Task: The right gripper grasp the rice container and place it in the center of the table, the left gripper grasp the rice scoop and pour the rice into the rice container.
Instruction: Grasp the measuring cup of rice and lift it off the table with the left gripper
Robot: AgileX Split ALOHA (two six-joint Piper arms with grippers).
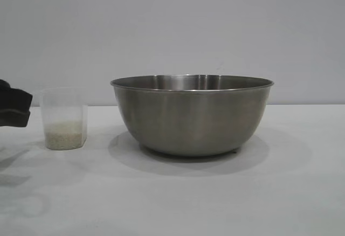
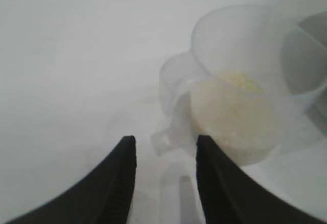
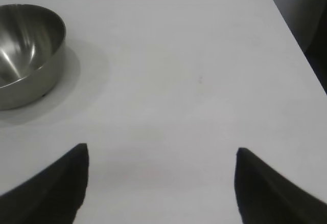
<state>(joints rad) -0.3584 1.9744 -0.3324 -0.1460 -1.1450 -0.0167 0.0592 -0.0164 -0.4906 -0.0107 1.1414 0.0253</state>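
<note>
Exterior: rice scoop (image 1: 63, 118) upright on table (image 1: 302, 193), left of rice container (image 1: 192, 115) at centre; left gripper (image 1: 15, 110) just beside scoop, mostly cut off. Left wrist: jaws parted, empty; scoop's loop handle (image 2: 171, 88) ahead, slightly off-line; rice (image 2: 232, 116) inside. Right wrist: right gripper (image 3: 161, 183) wide open, empty, well apart from container.
</note>
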